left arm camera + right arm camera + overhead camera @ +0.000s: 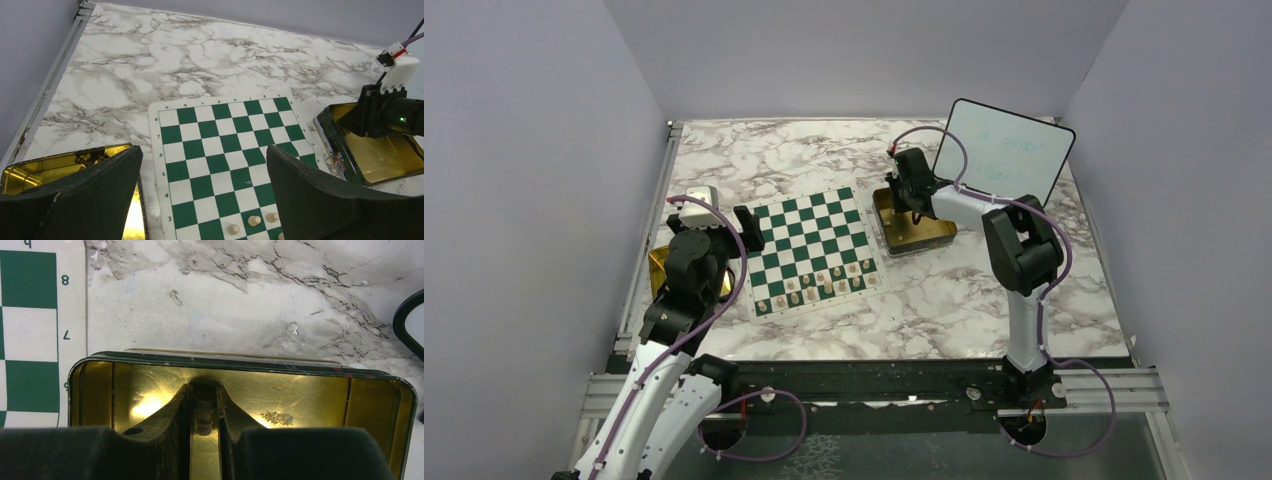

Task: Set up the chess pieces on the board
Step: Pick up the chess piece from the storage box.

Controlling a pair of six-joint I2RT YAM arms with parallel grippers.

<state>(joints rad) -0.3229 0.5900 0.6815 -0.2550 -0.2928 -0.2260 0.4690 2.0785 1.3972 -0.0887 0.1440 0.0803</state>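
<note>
While right gripper (205, 391) pinches chess piece (204, 412) inside gold tin (310, 390), left gripper (203, 152) hangs wide open above board (220, 125); other pieces (816, 286) stand on near rows.

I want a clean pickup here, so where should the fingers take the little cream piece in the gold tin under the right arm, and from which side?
Pinch the cream piece across its narrow waist, coming down at a slant from above: the gold tin has walls that block any sideways approach. The right gripper has its fingers tight on either side of it that way.
</note>
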